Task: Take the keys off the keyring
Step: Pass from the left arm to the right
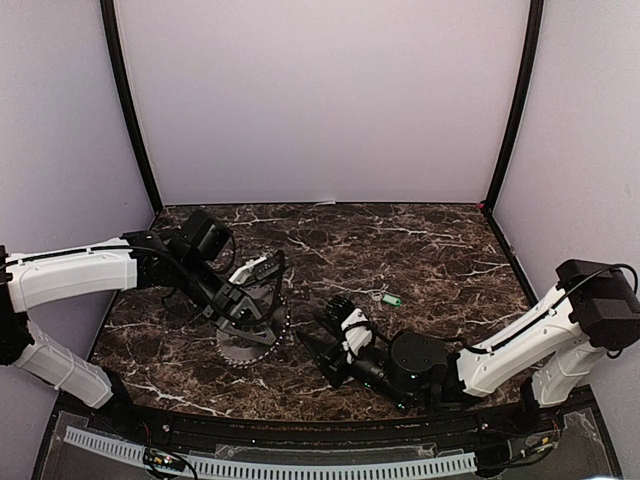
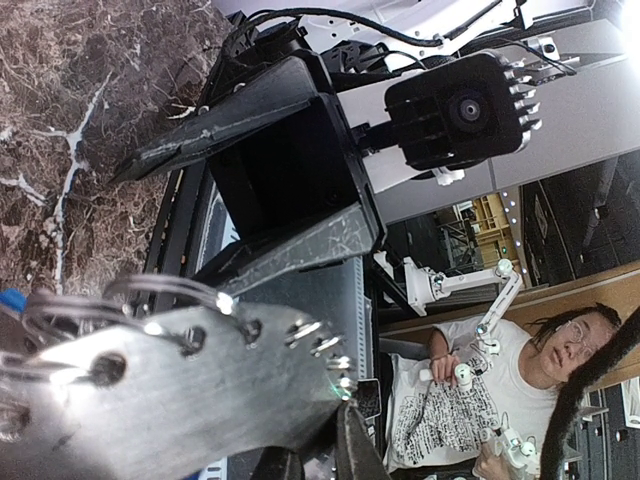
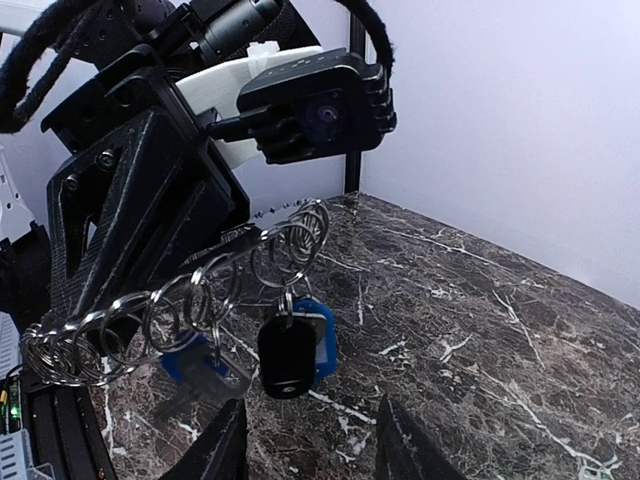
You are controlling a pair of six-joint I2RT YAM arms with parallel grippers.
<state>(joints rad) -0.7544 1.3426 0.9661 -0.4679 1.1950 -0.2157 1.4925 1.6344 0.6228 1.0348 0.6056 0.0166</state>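
Hanging from the tilted keyring [image 2: 180,400], blue keys [image 3: 322,345], seemingly straight down.

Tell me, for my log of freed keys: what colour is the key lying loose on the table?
The loose key is green, seen best in the top external view.

The dark, white-veined marble-patterned table [image 1: 430,240] carries one small green-headed key [image 1: 392,299], lying flat on it, well to the right of the toothed keyring [image 1: 252,340] and slightly farther back.
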